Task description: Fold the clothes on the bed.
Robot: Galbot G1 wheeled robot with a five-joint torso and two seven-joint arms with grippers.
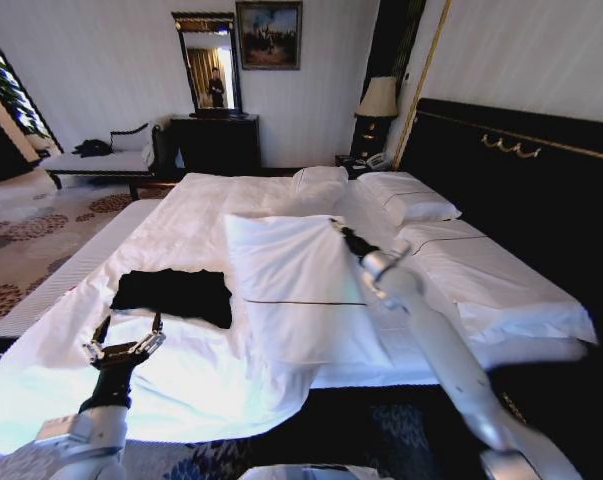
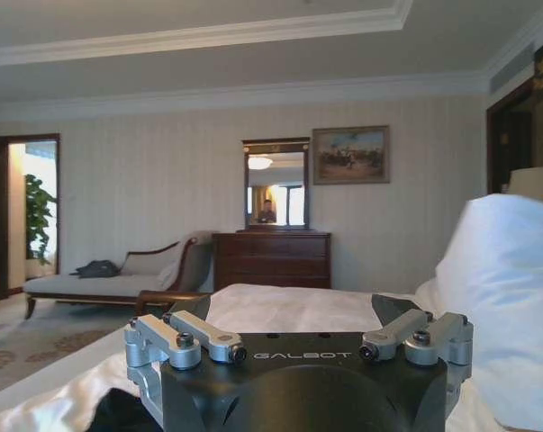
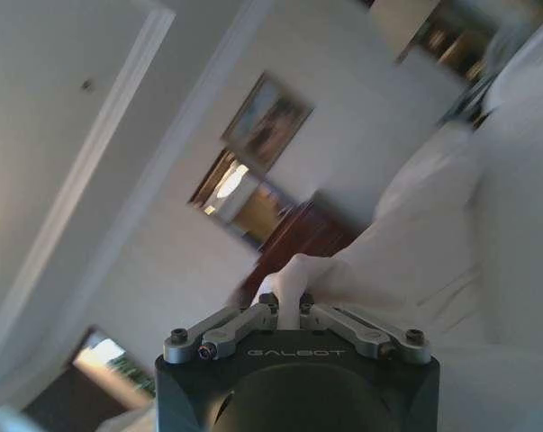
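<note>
The clothes [image 1: 173, 294], a black T-shirt, lie flat in a compact rectangle on the left side of the bed [image 1: 181, 215], near its foot. My left gripper [image 1: 131, 322] hovers open just in front of the shirt's near edge, with nothing between its fingers [image 2: 194, 335]. A dark bit of the shirt [image 2: 118, 414] shows below it in the left wrist view. My right gripper [image 1: 338, 229] reaches out over the middle of the bed and is shut on a raised corner of a white pillow [image 1: 301, 280]. The pinched white fabric [image 3: 289, 274] shows between its jaws.
White pillows [image 1: 406, 195] lie against the tall dark headboard [image 1: 521, 170] on the right. A chaise longue [image 1: 101, 160] and a dark dresser [image 1: 216, 140] with a mirror stand by the far wall. A lamp [image 1: 378, 100] stands beside the headboard. Patterned carpet [image 1: 31, 240] runs along the bed's left.
</note>
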